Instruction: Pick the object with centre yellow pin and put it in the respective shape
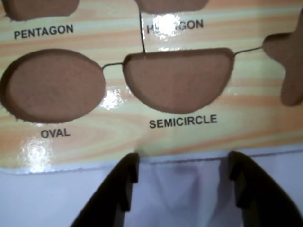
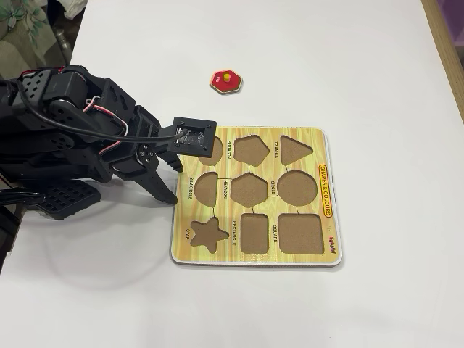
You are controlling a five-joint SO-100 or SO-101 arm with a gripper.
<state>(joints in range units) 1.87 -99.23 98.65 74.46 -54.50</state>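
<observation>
The object with centre yellow pin [image 2: 227,80] is a small red hexagonal piece lying on the white table, beyond the board's far edge in the fixed view; the wrist view does not show it. The respective shape [image 2: 249,190] is the brown hexagon recess in the middle of the yellow puzzle board [image 2: 304,136]. In the wrist view only the lower part of the hexagon recess [image 1: 170,4] shows, at the top edge. My gripper [image 2: 174,183] hovers at the board's left edge beside the semicircle recess [image 1: 177,78]. The gripper [image 1: 184,163] is open and holds nothing.
The board [image 1: 94,142] also has oval [image 1: 54,85], pentagon [image 1: 42,7] and star [image 1: 289,61] recesses, all unfilled. The black arm [image 2: 72,130] takes up the left side of the fixed view. White table [image 2: 362,58] surrounds the board.
</observation>
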